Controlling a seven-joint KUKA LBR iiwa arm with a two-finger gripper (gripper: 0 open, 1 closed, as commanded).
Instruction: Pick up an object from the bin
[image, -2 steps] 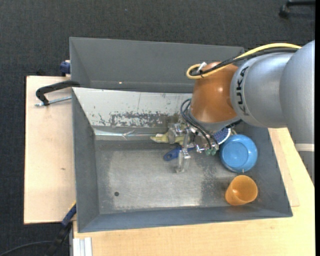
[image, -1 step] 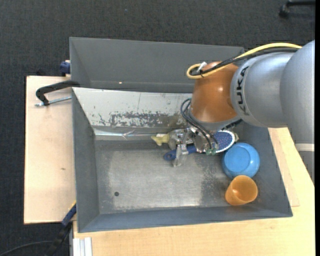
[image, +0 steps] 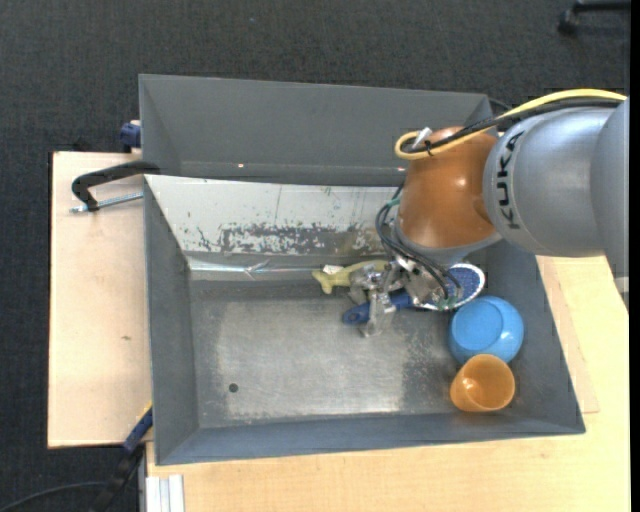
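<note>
Where the scuffed bin floor meets its back wall, the hand, grip unclear.

The bin is grey metal. Its side walls are matt, its far wall is shinier and flecked with scratches, and its floor is dull and scuffed. The blue cup and the orange cup at the right look like smooth plastic with a soft sheen. The arm's orange cover is glossy, and its grey shell is smooth and satin.
</note>
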